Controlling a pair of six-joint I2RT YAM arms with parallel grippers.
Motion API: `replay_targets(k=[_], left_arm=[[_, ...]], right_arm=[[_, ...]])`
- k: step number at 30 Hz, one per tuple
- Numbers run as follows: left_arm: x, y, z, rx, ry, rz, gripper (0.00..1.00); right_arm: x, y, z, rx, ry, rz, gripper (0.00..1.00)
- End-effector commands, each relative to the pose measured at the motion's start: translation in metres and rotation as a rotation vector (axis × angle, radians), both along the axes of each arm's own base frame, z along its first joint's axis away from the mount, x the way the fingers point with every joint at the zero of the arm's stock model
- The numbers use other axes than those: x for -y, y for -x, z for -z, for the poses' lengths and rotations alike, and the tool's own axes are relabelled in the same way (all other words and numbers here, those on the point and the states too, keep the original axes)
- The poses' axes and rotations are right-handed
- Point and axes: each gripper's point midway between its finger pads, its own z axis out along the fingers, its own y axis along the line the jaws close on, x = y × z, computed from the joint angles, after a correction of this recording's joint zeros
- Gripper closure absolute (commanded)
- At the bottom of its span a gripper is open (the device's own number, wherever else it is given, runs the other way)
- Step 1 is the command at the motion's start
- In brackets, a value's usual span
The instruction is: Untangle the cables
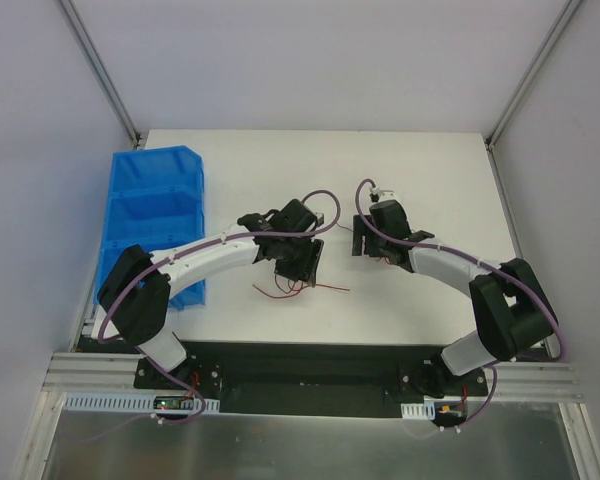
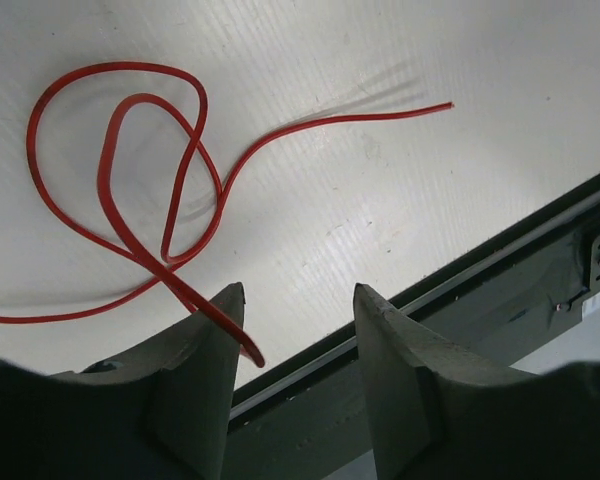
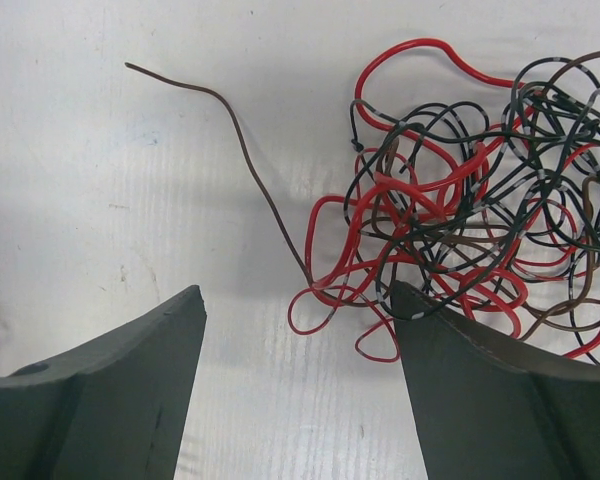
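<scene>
While you watch the left wrist view, the left gripper (image 2: 300,295) stands partly open, gripping nothing; a looped red wire (image 2: 330,119) lies on the table (image 2: 380,200), a raised bend of it against one finger (image 2: 205,350). Right wrist view: right gripper (image 3: 298,290) wide, empty, the tangle (image 3: 460,200) just past one finger, plain only here. Top view: white table, blue bins (image 1: 155,200) left, pale walls.

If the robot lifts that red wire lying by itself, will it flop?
Probably floppy: the red wire is very thin and lies in loose loops, one rising off the table, so it would likely sag and dangle. It looks light. Its crossed loops might tighten into a knot if pulled by one end.
</scene>
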Motion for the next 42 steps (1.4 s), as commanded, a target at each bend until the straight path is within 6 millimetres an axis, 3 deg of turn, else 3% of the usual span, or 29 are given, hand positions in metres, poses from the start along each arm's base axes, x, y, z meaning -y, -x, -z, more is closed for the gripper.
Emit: replay_targets(k=[1, 9, 12, 15, 18, 24, 27, 29, 31, 37, 42], left_arm=[[-0.006, -0.016, -0.016, 0.112, -0.04, -0.011, 0.47], [-0.022, -0.021, -0.019, 0.163, -0.104, -0.018, 0.27], [-0.028, -0.027, -0.01, 0.187, -0.155, -0.011, 0.26], [-0.029, -0.032, 0.001, 0.167, -0.191, -0.006, 0.36], [-0.026, -0.036, 0.013, 0.156, -0.223, 0.003, 0.37], [-0.022, -0.043, 0.04, 0.114, -0.282, 0.018, 0.52], [-0.025, -0.051, 0.045, 0.135, -0.318, 0.01, 0.66], [-0.025, -0.055, 0.043, 0.153, -0.331, 0.012, 0.85], [-0.027, -0.055, 0.034, 0.164, -0.33, 0.005, 1.0], [-0.059, -0.052, -0.018, 0.273, -0.308, -0.058, 1.0], [-0.12, -0.061, -0.082, 0.319, -0.21, -0.26, 1.0]], right_arm=[[-0.008, -0.006, -0.007, 0.012, -0.04, -0.001, 0.23], [-0.011, -0.01, -0.008, 0.022, -0.068, -0.002, 0.23], [-0.011, -0.011, -0.01, 0.018, -0.091, -0.001, 0.23], [-0.01, -0.011, -0.01, 0.027, -0.091, 0.003, 0.23], [-0.01, -0.012, -0.008, 0.012, -0.099, 0.001, 0.23], [-0.009, -0.01, -0.007, 0.009, -0.109, 0.004, 0.23], [-0.009, -0.012, -0.007, 0.002, -0.121, 0.005, 0.23], [-0.009, -0.012, -0.008, 0.005, -0.124, 0.005, 0.23], [-0.008, -0.011, -0.008, 0.008, -0.122, 0.008, 0.23], [-0.009, -0.01, -0.01, 0.009, -0.134, 0.004, 0.23], [-0.009, -0.011, -0.011, 0.012, -0.132, 0.004, 0.23]])
